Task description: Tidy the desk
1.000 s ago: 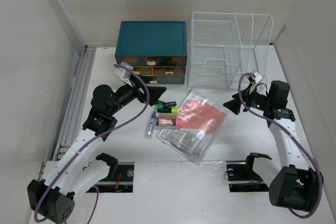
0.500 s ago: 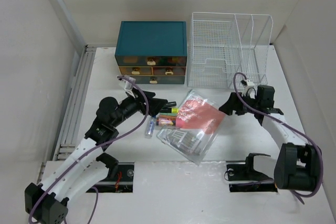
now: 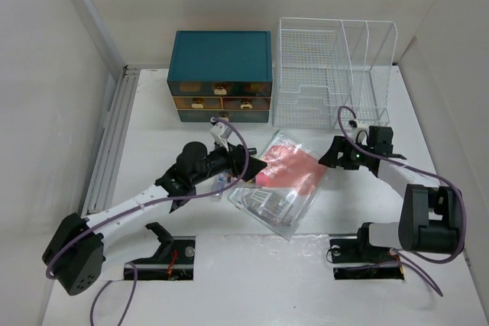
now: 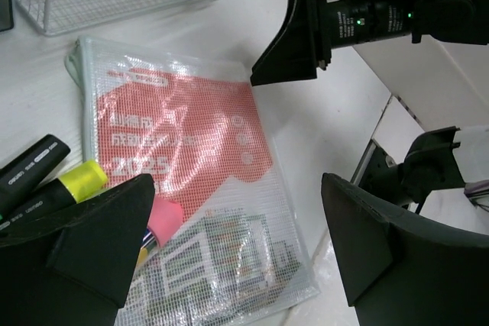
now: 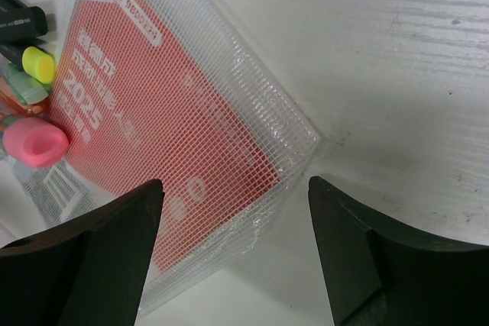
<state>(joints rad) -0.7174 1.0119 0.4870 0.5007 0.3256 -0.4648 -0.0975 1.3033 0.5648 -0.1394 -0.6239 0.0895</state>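
A clear grid-mesh pouch (image 4: 191,173) shows red, the drawer box (image 3: 221,55) teal, wire rack (image 3: 321,74) and desk (image 3: 145,108) white.

At the back of the desk (image 3: 145,124) the drawer box (image 3: 221,74) stands on the left, with the rack (image 3: 328,74) just beside it on the right. Before them, near the middle, the pouch (image 3: 286,177) lies flat on the desk. The markers (image 4: 46,173) lie clustered against its left edge. The left gripper (image 3: 254,166) hangs over that edge and the markers. The right gripper (image 3: 334,154) is over the pouch's right corner, in front of the rack.
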